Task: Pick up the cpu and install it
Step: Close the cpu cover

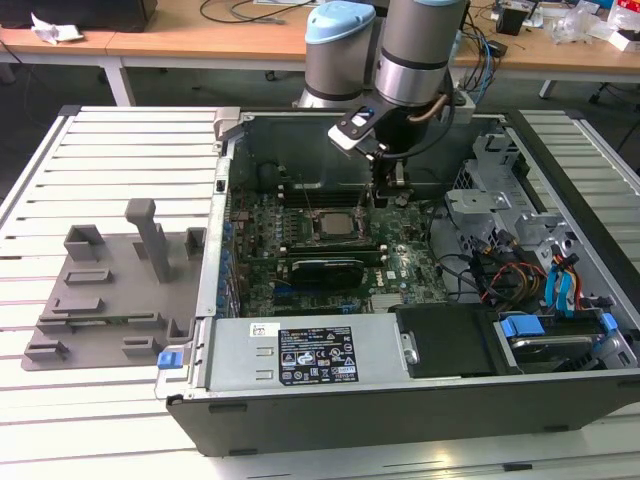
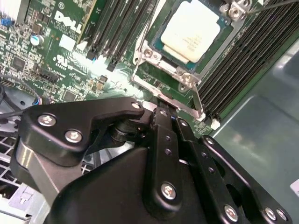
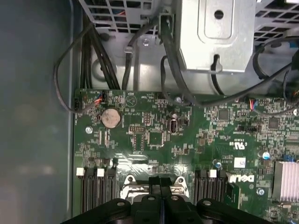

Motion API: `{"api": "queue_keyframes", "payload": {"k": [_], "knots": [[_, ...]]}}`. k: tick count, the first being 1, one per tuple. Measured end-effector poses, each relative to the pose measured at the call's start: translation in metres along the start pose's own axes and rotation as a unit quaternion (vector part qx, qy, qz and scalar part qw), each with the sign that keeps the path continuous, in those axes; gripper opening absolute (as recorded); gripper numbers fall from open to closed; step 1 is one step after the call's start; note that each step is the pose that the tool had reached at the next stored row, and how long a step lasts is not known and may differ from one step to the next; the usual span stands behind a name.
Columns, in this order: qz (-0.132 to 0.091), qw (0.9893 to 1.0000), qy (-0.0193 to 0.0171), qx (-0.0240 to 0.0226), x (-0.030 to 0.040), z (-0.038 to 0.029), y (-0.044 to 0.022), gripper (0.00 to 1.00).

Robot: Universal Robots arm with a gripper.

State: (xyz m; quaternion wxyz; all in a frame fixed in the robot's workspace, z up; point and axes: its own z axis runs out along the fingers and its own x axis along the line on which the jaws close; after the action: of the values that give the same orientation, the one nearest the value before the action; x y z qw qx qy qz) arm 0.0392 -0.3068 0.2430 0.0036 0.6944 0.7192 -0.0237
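Just toward the exterior view's left of our gripper (image 1: 385, 198), jaws together and empty, the cpu (image 2: 190, 30) sits in its socket (image 2: 145, 54).

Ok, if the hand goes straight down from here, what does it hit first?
Probably the edge of the socket frame, beside the cpu seated in it; the hand sits right over that edge, though depth is unclear.

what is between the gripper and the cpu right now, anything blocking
Nothing visible. In the second wrist view the cpu lies inside the metal socket frame with its silver top bare. The gripper hangs shut just off one edge of that frame, and no cable or part crosses the gap between them.
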Motion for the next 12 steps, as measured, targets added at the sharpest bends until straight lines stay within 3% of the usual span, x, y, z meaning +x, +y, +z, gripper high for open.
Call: {"api": "queue_keyframes", "payload": {"k": [12], "knots": [[0.0, 1.0, 0.0, 0.0, 0.001, 0.0017, -0.025, 0.11]]}}
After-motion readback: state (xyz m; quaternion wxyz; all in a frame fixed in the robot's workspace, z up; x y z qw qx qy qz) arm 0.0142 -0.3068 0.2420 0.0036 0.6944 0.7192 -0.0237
